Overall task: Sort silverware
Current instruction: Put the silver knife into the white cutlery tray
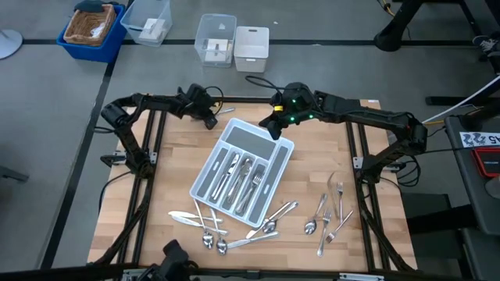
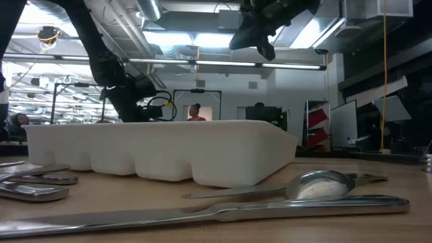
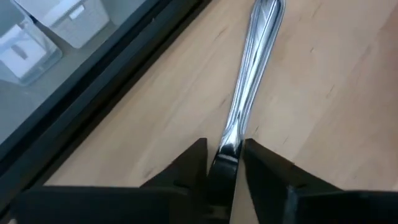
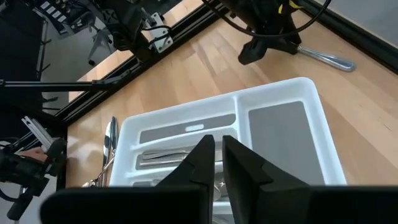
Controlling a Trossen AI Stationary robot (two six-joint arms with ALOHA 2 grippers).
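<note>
A light grey compartmented tray (image 1: 242, 168) lies at an angle mid-table with several pieces of silverware in its long slots. More silverware is loose on the wood near the front edge: one group (image 1: 205, 226), another (image 1: 269, 225), a third (image 1: 328, 212). A single silver piece (image 3: 249, 81) lies at the table's far left, close to the frame rail. My left gripper (image 3: 225, 149) is down on it, closing on its near end. My right gripper (image 4: 219, 155) hangs high over the tray's far end (image 4: 280, 124), fingers nearly together with nothing between them. My left gripper has the silver piece between its two fingers at the narrow part (image 3: 229, 144) where the handle ends. The fingers slant down from the table's left, in line with the piece. The piece lies flat on the wood, its handle (image 4: 326, 59) reaching away from the fingers.
The black frame rail (image 3: 106, 81) runs close beside the left gripper. Beyond the table's far edge stand a blue basket (image 1: 94, 27), two clear bins (image 1: 148, 19) (image 1: 216, 39) and a white box (image 1: 251, 43). Bare wood shows right of the tray (image 1: 328, 156).
</note>
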